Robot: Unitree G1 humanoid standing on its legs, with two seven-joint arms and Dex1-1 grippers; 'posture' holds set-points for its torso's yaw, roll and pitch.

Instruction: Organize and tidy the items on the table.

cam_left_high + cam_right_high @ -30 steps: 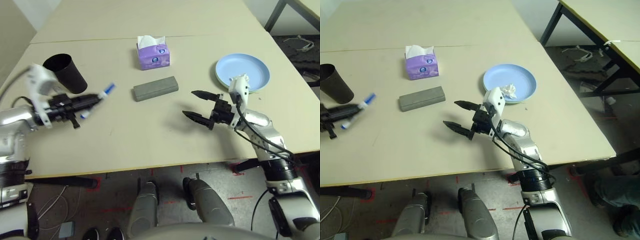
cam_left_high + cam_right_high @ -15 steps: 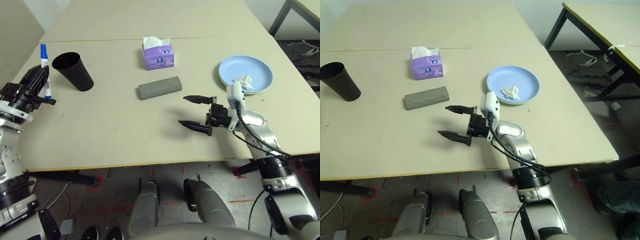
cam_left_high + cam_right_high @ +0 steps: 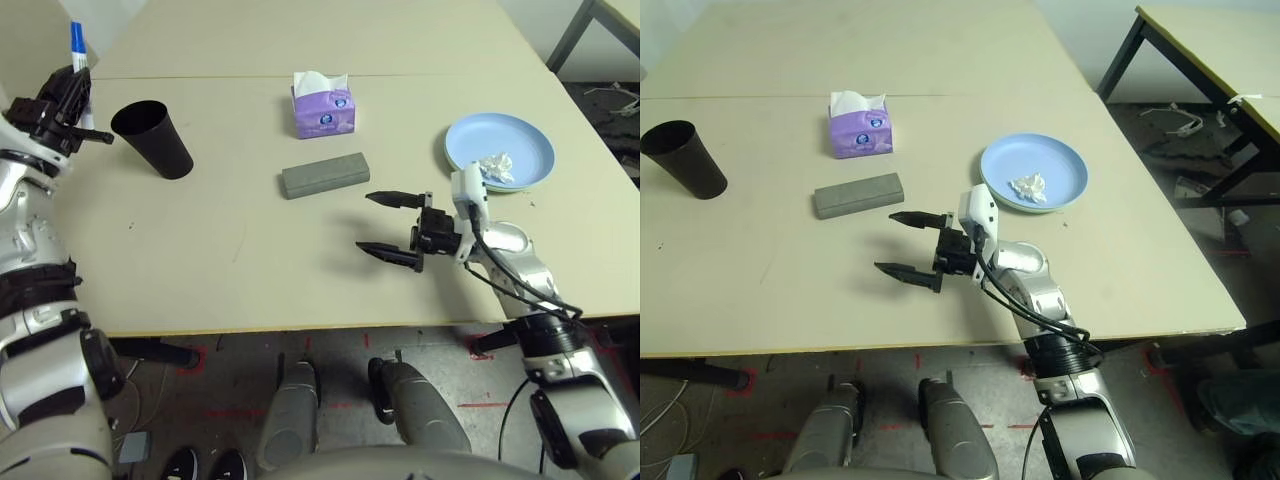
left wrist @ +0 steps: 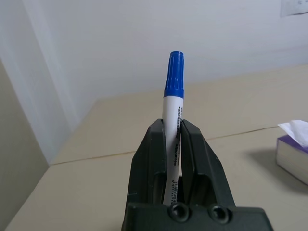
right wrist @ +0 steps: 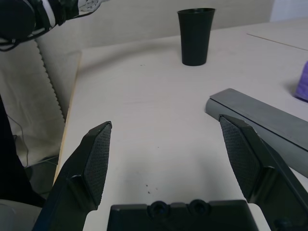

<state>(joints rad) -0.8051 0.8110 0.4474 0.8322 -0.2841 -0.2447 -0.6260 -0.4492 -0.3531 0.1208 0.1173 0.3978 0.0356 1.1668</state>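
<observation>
On my table [image 3: 250,250] sit the blue plate [image 3: 1065,165] holding the tissue [image 3: 1026,186], apparently over a green one, then tissue box [image 3: 322,104], case [image 3: 324,176], cup [image 3: 152,138]. My right gripper [image 3: 390,226] gapes wide; my left gripper [image 4: 173,139] clamps the blue-capped marker [image 4: 172,115] upright.

The tabletop [image 3: 250,270] is seen from above by 2 head views, which share it almost entirely. The left wrist view is aimed level along its hand [image 4: 174,139]. The right wrist view is held low, facing the black cup [image 5: 196,36].
</observation>
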